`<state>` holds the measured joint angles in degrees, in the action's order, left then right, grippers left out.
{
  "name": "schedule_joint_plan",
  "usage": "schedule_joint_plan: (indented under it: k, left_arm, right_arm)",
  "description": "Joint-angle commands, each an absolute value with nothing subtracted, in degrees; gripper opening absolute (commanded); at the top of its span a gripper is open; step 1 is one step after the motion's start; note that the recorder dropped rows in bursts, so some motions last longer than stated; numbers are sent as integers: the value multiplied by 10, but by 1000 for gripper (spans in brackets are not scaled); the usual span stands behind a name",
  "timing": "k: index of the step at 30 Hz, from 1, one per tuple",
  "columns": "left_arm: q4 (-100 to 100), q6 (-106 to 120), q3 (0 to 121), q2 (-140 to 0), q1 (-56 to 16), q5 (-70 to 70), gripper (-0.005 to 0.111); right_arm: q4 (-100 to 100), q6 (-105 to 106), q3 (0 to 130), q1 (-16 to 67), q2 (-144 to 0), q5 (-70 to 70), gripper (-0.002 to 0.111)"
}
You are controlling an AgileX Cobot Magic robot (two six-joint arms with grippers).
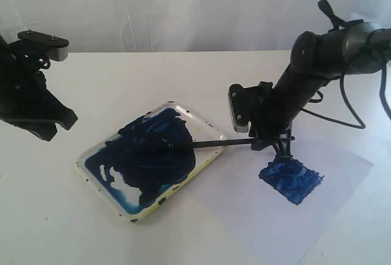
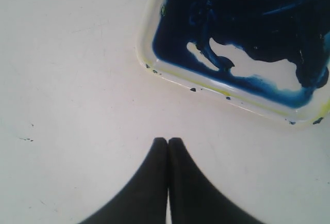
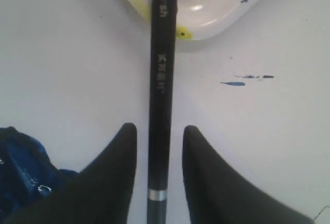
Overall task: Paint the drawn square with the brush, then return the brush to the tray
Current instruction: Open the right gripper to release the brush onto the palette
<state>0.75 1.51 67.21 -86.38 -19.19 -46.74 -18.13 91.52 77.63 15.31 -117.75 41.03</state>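
The brush lies with its tip in the blue paint of the tray and its black handle across the tray's rim. My right gripper is open, its fingers standing either side of the handle with a gap on both sides. Beside that gripper, the drawn square is filled with rough glossy blue paint. My left gripper hovers left of the tray, shut and holding nothing, near the tray's yellowish rim.
White paper carries the square at the front right. Small blue paint specks mark the surface near the tray's corner. A white backdrop stands behind the table.
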Motion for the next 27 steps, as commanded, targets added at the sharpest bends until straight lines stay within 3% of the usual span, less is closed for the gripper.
schedule_joint_plan:
  k: [1, 11, 14, 19, 27]
  left_arm:
    - [0, 15, 673, -857, -190, -476, 0]
    - [0, -4, 673, -857, -190, -475, 0]
    - [0, -4, 673, -857, -190, -475, 0]
    - [0, -4, 673, -857, -187, -476, 0]
    - [0, -4, 673, -857, -173, -473, 0]
  right_arm:
    - [-182, 893, 780, 154, -1173, 411, 31]
    - [-159, 617, 780, 153, -1084, 476, 29]
    - [-129, 517, 780, 153, -1073, 501, 22]
    - [-113, 399, 780, 128, -1070, 559, 0]
    - [-113, 292, 779, 50, -1070, 581, 0]
